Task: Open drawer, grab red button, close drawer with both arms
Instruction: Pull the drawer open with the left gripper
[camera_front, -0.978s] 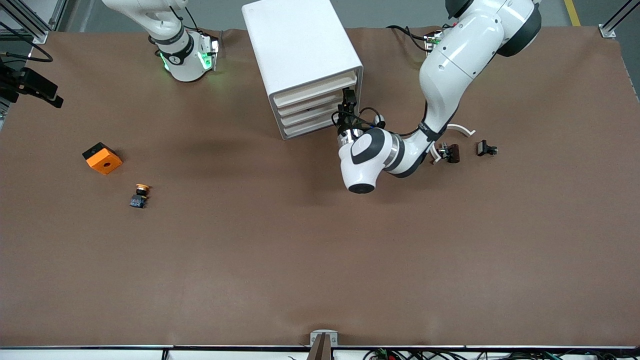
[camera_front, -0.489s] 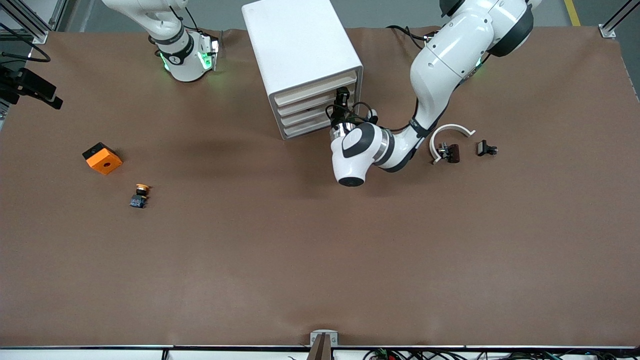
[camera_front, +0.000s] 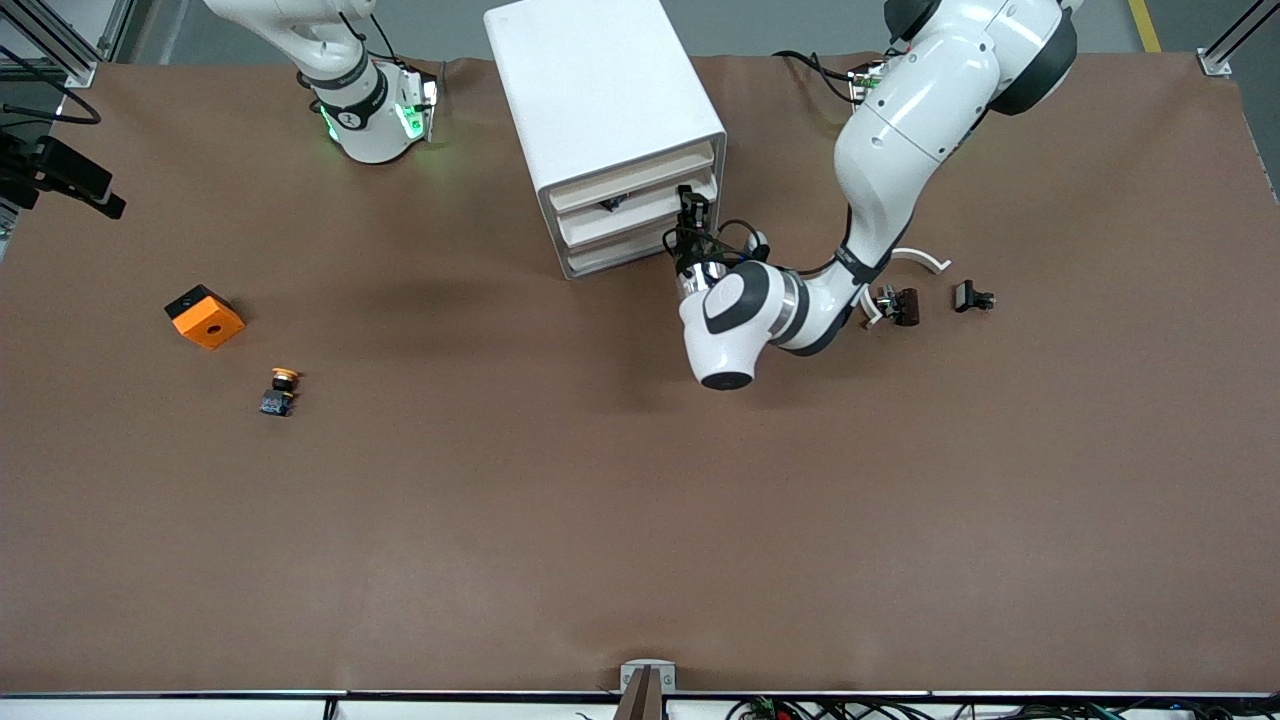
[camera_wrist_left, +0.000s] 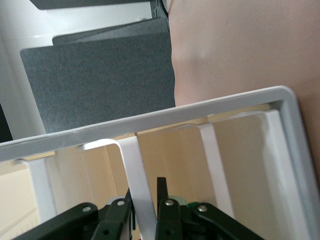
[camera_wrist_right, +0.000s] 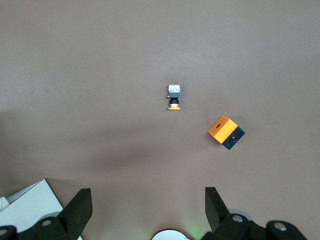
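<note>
**Left tool.** The left tool (camera_front: 691, 207) was at the front of the white cabinet (camera_front: 600, 80), in the upper centre of the front view. The left wrist view showed its fingers (camera_wrist_left: 165, 212) pressed onto the white handle (camera_wrist_left: 134, 167) of a drawer (camera_front: 620, 222), pinching the handle strip between them. This drawer, second from the top, stood partly open and projected slightly from the cabinet face.

**Task item.** The button (camera_front: 610, 203) appeared only as a small dark shape inside the gap of the partly open drawer. Its cap colour could not be determined.

**Right tool.** The right arm waited at the upper edge of the front view, at its own end of the desk (camera_front: 640, 520). The right tool (camera_wrist_right: 147, 210) hung over the bare desk surface with its fingers spread wide and holding nothing.

**Other items on the desk.**
- An orange cube (camera_front: 205, 316) with a hole lay in the middle band of the frame, toward the right arm's end.
- A yellow-capped button (camera_front: 281, 391) lay near the cube and lower in the frame. Both also appeared in the right wrist view, apart from each other.
- A white curved piece (camera_front: 925, 258) lay toward the left arm's end, partly hidden by the left arm.
- Two small dark parts (camera_front: 900, 304) (camera_front: 972, 296) lay beside the curved piece.
</note>
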